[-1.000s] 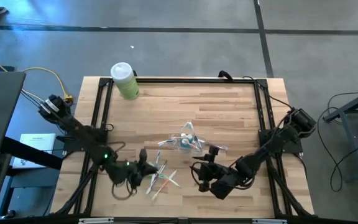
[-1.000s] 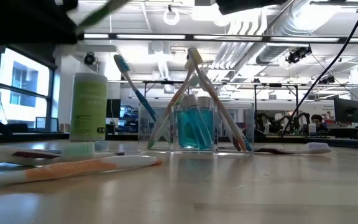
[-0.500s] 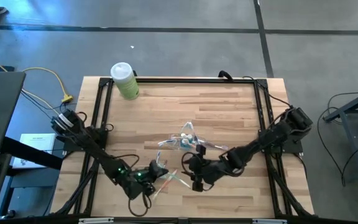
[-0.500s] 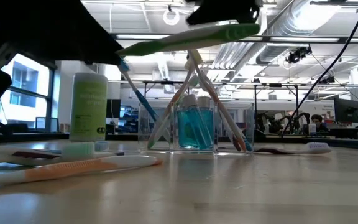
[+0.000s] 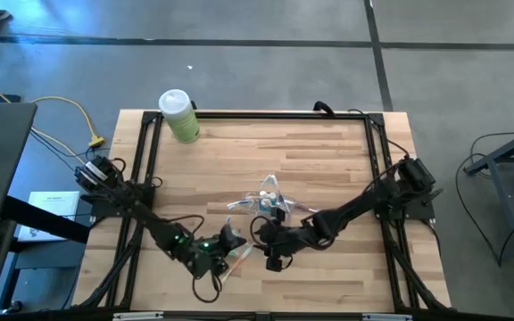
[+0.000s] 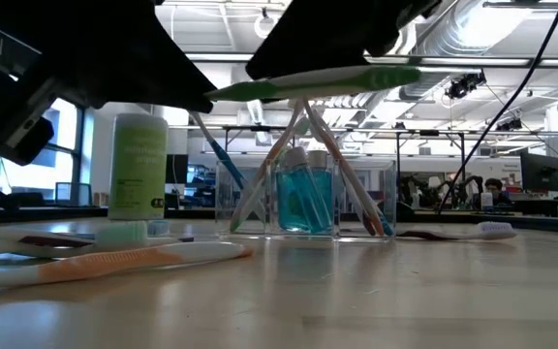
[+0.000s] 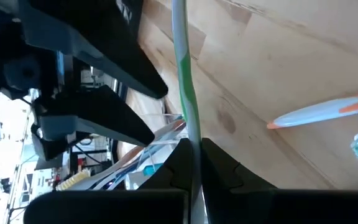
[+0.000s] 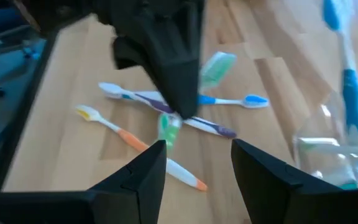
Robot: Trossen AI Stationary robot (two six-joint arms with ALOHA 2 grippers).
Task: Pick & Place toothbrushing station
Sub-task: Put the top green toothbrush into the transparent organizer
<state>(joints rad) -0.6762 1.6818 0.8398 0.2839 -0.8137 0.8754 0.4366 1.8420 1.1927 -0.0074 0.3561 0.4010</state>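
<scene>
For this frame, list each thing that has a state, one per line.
Left gripper: shut on the green toothbrush, held off the table.
Right gripper: open, facing the left gripper.
Clear cup: upright, holding toothbrushes and teal tubes.
Pale-green bottle: standing upright, capped.
Loose toothbrushes: flat on the table.

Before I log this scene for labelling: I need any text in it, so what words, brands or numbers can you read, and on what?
None can be read.
Pale-green bottle: a dark label patch low on its side, too blurred to read.
White sheet beside the table: dark marks, too small to read.
Green toothbrush in the left gripper: no print visible.
Teal tubes in the clear cup: no legible lettering.
</scene>
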